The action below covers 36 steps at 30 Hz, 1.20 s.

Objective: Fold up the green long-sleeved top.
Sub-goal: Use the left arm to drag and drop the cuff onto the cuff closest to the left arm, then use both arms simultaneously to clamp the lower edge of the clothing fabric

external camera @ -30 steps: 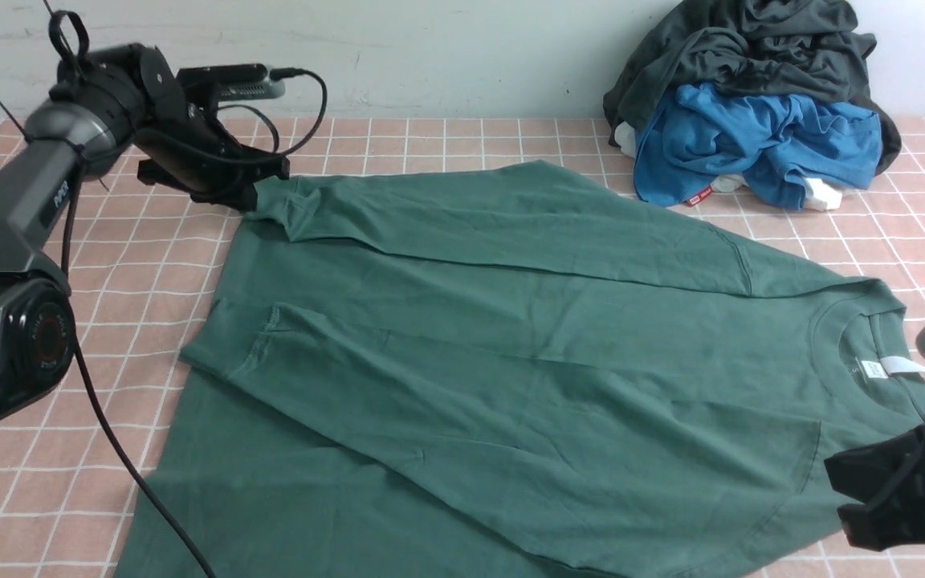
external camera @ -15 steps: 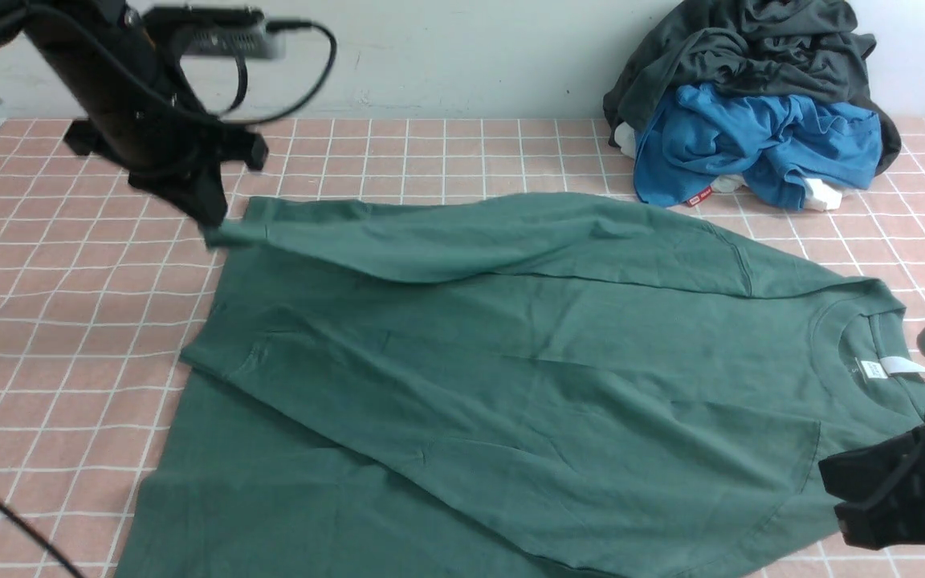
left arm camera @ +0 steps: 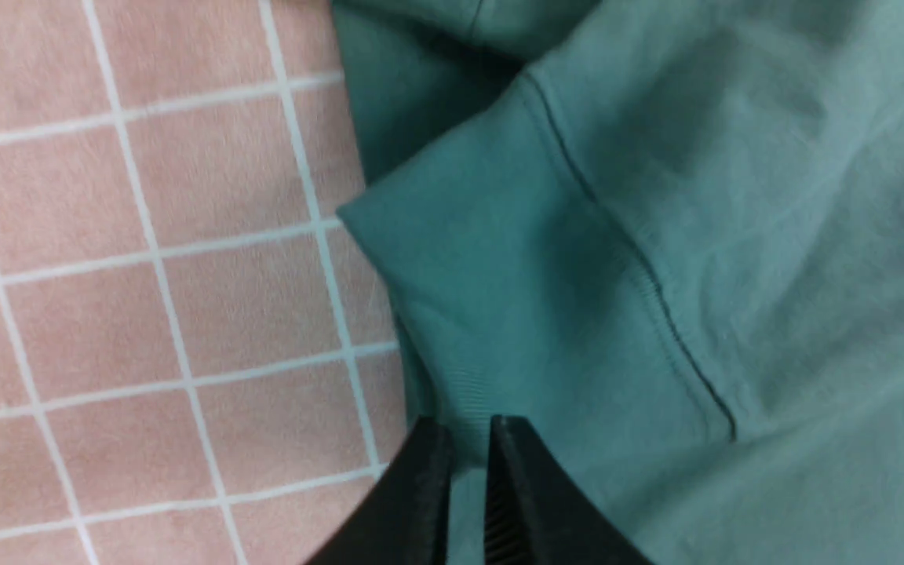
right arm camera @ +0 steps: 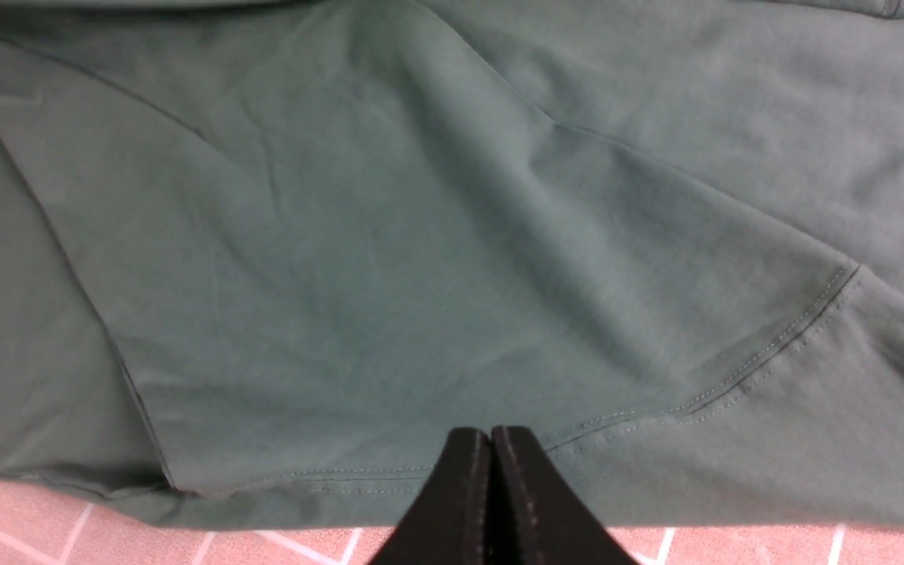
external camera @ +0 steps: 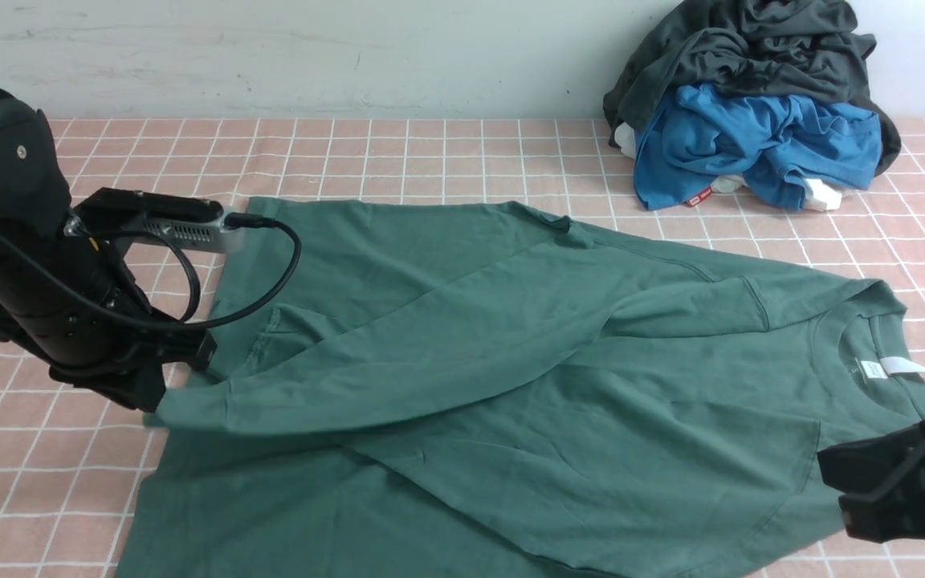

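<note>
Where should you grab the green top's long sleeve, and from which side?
Pinch the ribbed cuff of the dark green cotton long-sleeved top, coming from the robot's left. The cuff is thick, ends the sleeve, and lies at the top's left edge beside pink checked tablecloth.

You've got a plain pale wall (external camera: pixel 430 48) along the top, evenly lit, and a pink white-gridded bench (external camera: pixel 430 152) below.

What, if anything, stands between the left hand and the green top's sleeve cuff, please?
Nothing visible does: the left hand is right at the cuff of the green long-sleeved top. The pile of other clothes lies well away, at the far right.
</note>
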Motion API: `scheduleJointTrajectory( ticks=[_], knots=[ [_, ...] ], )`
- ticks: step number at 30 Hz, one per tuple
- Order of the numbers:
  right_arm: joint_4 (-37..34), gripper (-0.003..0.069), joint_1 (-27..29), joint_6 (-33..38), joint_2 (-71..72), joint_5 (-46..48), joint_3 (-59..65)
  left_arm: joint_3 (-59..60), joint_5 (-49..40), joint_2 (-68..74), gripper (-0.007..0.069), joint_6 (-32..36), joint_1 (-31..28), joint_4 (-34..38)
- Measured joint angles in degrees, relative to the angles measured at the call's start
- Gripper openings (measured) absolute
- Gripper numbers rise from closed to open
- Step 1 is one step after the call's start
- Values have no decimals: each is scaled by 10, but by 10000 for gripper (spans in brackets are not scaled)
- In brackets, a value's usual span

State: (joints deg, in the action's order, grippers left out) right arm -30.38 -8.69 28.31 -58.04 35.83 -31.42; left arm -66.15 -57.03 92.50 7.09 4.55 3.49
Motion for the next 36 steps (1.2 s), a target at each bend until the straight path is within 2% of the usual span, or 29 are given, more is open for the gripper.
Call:
scheduleJointTrajectory(
  ticks=[5, 8, 14, 18, 20, 23, 25, 29, 32, 36],
  knots=[
    [0, -14, 0, 0, 0, 6, 0, 6, -30, -23, 304, 4, 0, 21],
    [0, -14, 0, 0, 0, 13, 0, 37, -39, -51, 386, 11, 9, 39],
    [-2, -14, 0, 5, 0, 17, 0, 192, -21, -78, 420, 152, 114, -14],
    [-15, -14, 0, 25, 0, 30, 0, 276, 49, -79, 420, 258, 200, -78],
    [-27, -14, 0, 37, 0, 33, 0, 297, 88, -78, 419, 272, 215, -112],
    [-44, -14, 0, 55, 0, 38, 0, 318, 135, -67, 393, 262, 222, -155],
    [-56, -14, 0, 72, 0, 46, 0, 319, 140, -64, 346, 231, 224, -174],
    [-73, -14, 0, 104, 0, 54, 0, 320, 167, -61, 145, 131, 225, -244],
    [-94, -14, 0, 138, 3, 66, 0, 317, 160, -75, 41, 73, 225, -257],
    [-118, -14, -3, 209, 7, 81, -6, 304, 128, -111, 6, 12, 227, -256]
  ],
)
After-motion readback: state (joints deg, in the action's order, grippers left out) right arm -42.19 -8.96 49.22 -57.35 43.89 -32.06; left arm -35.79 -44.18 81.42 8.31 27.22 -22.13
